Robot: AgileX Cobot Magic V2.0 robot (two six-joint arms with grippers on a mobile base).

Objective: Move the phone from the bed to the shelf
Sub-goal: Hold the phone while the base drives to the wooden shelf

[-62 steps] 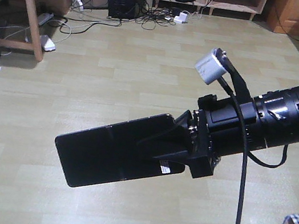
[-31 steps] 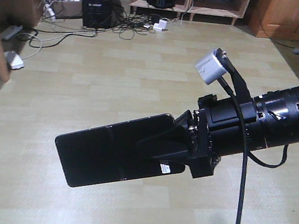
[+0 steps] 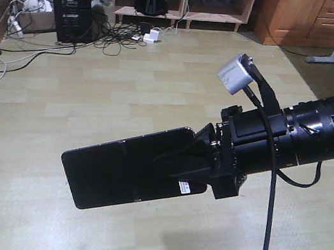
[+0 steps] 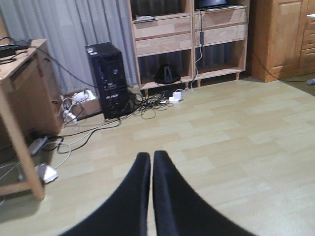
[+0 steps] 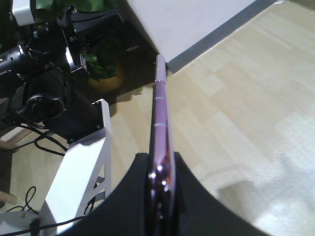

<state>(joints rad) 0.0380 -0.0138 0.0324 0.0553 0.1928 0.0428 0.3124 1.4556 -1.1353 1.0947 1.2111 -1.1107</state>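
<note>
The right fingers (image 3: 196, 162) are clamped on one end of the phone (image 3: 123, 172), which juts out flat in the air above the wooden floor (image 3: 96, 86). The left fingers (image 4: 147, 169) are pressed together with nothing between them. The shelf (image 4: 189, 37) stands against the far wall, well apart from the phone.

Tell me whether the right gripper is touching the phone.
Touching. The right wrist view shows the right gripper with its fingers pressed against both faces of the phone.
</note>
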